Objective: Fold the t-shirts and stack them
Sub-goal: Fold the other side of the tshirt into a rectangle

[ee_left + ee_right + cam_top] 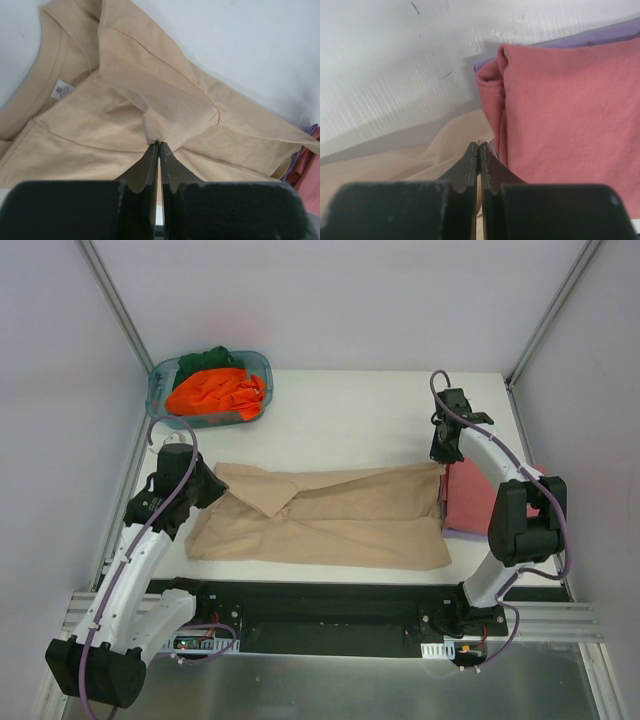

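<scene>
The table [350, 405] carries the tan shirt [340, 520] laid crosswise in the middle, its sides turned in so it reads as a long band with a creased flap near its left end. At its right end, just beside it, sits the stack of 2 finished shirts: the red shirt [468, 505] on top of the lavender shirt [600, 35]. The tub [160, 375] at the far left corner holds the orange shirt [215, 392] and the green shirt [205, 360], not yet folded. So the step in hand looks like the fold of the tan one. The left gripper [159, 146] has its fingers pressed together on a puckered bit of tan cloth near the collar end. The right gripper [479, 146] is likewise closed, at the tan edge next to the red shirt, though I cannot tell whether cloth is caught between its tips. The next move probably calls for folding the band across its length — lifting the pinched end without dragging the lower layers — then setting it on the stack.
</scene>
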Motion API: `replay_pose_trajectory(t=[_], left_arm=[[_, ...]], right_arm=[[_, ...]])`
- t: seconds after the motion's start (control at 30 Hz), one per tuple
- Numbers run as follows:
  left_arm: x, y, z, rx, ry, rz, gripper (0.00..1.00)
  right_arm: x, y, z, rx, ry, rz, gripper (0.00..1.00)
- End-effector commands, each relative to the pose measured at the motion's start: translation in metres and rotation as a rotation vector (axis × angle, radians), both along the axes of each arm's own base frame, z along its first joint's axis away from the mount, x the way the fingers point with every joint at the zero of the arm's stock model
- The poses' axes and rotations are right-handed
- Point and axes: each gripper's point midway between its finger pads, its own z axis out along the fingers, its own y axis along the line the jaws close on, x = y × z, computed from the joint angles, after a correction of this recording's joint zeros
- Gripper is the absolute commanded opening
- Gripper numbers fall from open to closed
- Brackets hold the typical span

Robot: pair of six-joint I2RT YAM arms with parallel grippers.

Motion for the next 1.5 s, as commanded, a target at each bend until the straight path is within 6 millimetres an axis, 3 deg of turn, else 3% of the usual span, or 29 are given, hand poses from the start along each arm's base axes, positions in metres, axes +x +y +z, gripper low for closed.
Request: replay_pose_trajectory(t=[0.0,0.33,0.5,0.87,1.0,1.13,1.23,1.27,1.4,1.47], left_arm=[[-0.027,-0.009,-0.019,-0.056,0.083,-0.04,0.0],[-0.058,0.002,-0.03,-0.01,0.151,-0.032,0.0],[-0.062,0.0,-0.043,-0.011,0.201,-0.04,0.0],[-0.06,0.021,-0.059,0.096,0.253,0.02,0.0],[-0.059,0.025,-0.06,0.116,0.258,0.036,0.0],[-0.06,0.027,-0.061,0.119,0.256,0.053,0.0],[-0.06,0.027,-0.062,0.114,0.264,0.055,0.0],[-0.059,0.027,-0.062,0.113,0.264,0.058,0.0],[-0.058,0.026,-0.064,0.105,0.273,0.071,0.0],[-0.056,0.025,-0.065,0.096,0.279,0.079,0.0]], right_arm=[[-0.008,0.001,0.018,0.004,-0.061,0.031,0.01],[-0.023,-0.002,0.008,-0.017,-0.024,0.057,0.01],[-0.028,-0.006,0.003,-0.043,-0.005,0.075,0.02],[-0.056,-0.011,-0.017,-0.063,0.039,0.084,0.12],[-0.064,-0.01,-0.019,-0.051,0.045,0.088,0.21],[-0.066,0.0,-0.007,0.001,0.015,0.109,0.46],[-0.067,0.009,0.008,0.049,-0.026,0.146,0.49],[-0.066,0.012,0.014,0.065,-0.043,0.162,0.54],[-0.074,0.04,0.029,0.161,-0.082,0.284,0.67],[-0.081,0.066,0.031,0.258,-0.09,0.373,0.69]])
